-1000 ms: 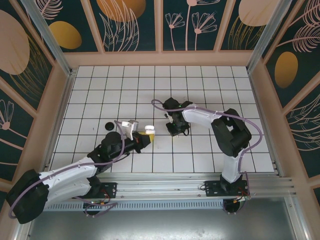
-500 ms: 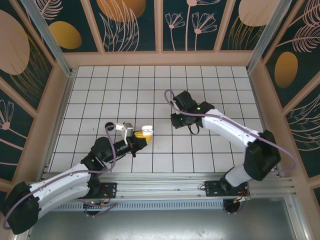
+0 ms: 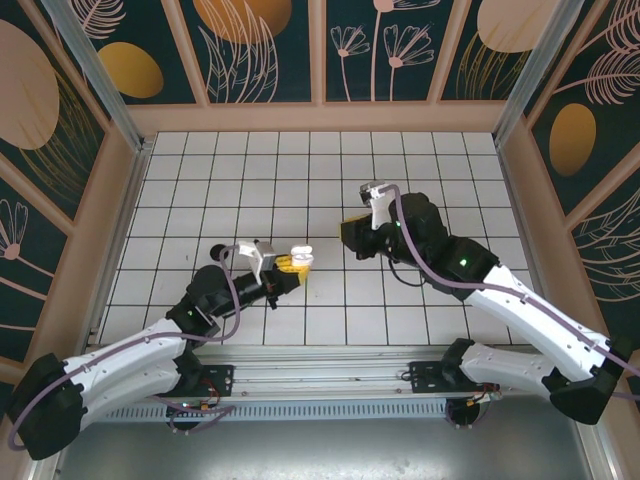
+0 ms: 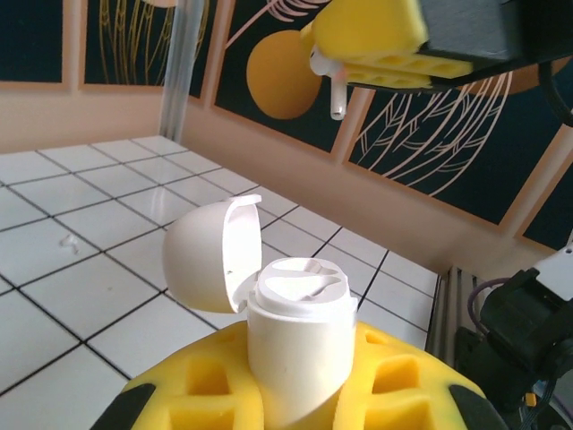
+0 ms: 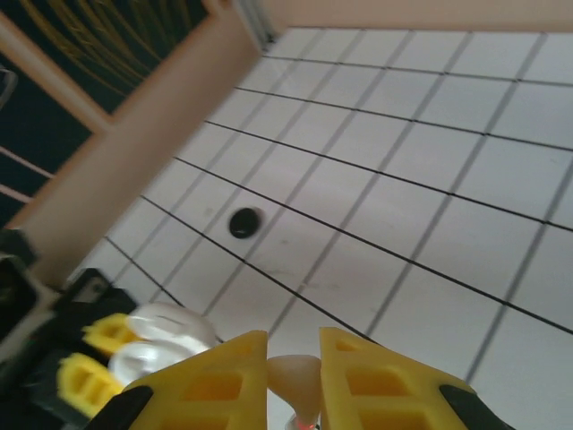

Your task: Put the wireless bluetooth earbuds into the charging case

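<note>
Rising off the table (image 3: 250, 170), the right gripper (image 5: 294, 358) — clamped on a white earbud (image 5: 294, 383) — now nears the open charging case (image 4: 295, 322) pinched by the left gripper (image 3: 288, 265).

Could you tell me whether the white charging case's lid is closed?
No, the lid of the charging case is flipped open.

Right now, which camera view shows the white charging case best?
The left wrist view: the charging case is close and sharp, lid flipped open, wells visible, clamped between yellow jaws. Top external shows it as a small white speck; right wrist shows it as a blurred white shape at lower left.
</note>
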Motion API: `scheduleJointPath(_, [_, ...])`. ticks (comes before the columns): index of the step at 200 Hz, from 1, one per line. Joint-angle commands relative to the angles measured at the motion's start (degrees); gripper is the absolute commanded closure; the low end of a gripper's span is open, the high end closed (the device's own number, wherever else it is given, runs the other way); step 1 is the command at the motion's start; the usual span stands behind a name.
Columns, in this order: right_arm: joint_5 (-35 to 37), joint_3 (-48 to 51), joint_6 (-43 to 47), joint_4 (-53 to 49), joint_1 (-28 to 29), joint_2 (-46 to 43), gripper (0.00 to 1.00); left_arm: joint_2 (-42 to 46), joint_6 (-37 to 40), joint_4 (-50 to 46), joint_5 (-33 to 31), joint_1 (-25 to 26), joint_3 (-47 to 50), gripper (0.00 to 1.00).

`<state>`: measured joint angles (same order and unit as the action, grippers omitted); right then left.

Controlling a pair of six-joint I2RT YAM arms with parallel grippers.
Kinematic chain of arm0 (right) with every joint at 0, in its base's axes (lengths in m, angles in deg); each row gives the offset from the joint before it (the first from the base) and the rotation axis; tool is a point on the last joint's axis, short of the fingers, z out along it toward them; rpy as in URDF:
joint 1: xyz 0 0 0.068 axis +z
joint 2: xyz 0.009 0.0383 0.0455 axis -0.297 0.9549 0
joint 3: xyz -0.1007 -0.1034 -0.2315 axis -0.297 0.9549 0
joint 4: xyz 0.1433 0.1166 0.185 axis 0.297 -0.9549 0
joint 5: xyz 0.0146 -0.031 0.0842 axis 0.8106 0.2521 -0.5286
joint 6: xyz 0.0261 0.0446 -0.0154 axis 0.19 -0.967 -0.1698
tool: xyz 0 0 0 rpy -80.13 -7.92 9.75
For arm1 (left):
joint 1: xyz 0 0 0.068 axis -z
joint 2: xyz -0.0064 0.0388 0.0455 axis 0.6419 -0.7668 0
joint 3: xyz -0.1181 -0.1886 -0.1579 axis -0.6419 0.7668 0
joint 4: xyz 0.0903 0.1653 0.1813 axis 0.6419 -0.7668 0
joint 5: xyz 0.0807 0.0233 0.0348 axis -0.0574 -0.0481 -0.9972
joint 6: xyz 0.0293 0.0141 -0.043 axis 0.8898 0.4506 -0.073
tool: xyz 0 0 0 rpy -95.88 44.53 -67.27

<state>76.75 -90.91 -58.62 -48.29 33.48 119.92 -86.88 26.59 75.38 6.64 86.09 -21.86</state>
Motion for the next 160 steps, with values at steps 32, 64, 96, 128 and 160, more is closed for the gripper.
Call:
scheduleJointPath(32, [-2.58,0.64,1.61,10.87,6.11,1.42,0.84,-3.88,2.37,7.39,5.43,0.3,-3.94,1.0])
scheduleJointPath(64, [-3.27,1.58,1.0,13.33,6.88,2.61,0.84,-3.74,2.21,8.87,5.71,0.21,-4.04,1.0])
scheduleJointPath(96, [-4.0,3.13,-0.51,15.15,6.96,2.65,0.84,-3.2,2.4,9.27,5.3,0.28,-3.92,1.0])
scheduleJointPath(128, [-3.91,4.06,-2.16,16.16,7.13,2.45,0.84,-3.15,2.3,9.85,4.6,0.28,-3.96,1.0])
scheduleJointPath(160, [-4.35,5.43,-3.75,18.22,7.77,2.76,0.84,-3.46,2.01,10.31,4.22,0.31,-3.94,1.0])
